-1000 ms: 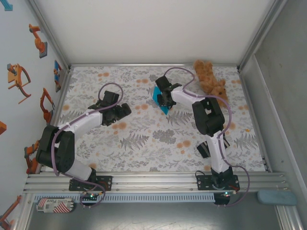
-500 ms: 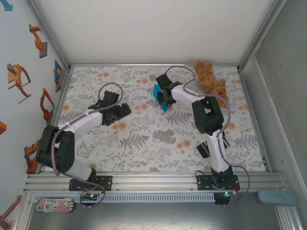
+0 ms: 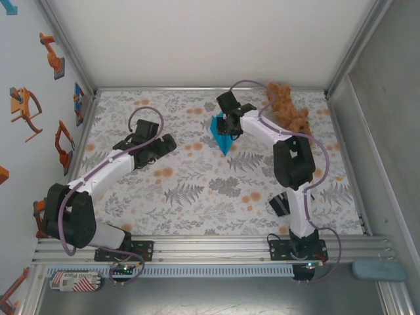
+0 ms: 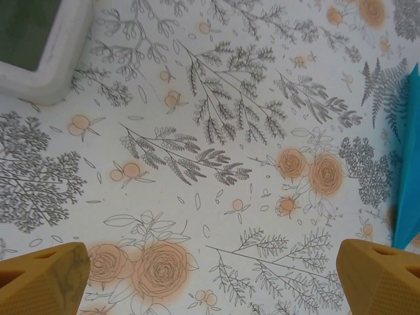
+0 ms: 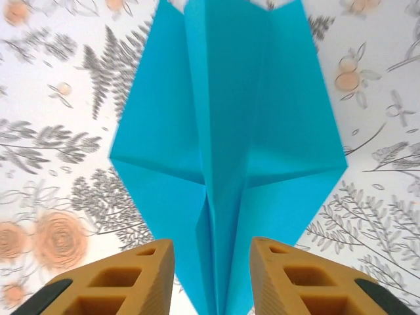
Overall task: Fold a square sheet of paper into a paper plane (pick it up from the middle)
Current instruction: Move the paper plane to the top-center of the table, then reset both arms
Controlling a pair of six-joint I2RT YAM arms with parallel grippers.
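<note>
Flat on the flowered table (image 3: 197, 190), far middle: cyan paper (image 5: 226, 131) creased into a pointed kite. Astride its narrow end — right claw (image 5: 211, 246), partly open, clamping nothing. Well apart to the left — left claw (image 4: 210, 252), spread wide, empty.

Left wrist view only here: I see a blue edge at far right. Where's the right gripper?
Observer: The right gripper is open, its fingers either side of the paper's centre crease.
Operator: What shape is the paper?
Observer: A pointed kite with the side flaps folded in, tip towards the arm bases.
Operator: Anything nearby?
Observer: A teddy bear lies beyond it to the right, not touching it.
</note>
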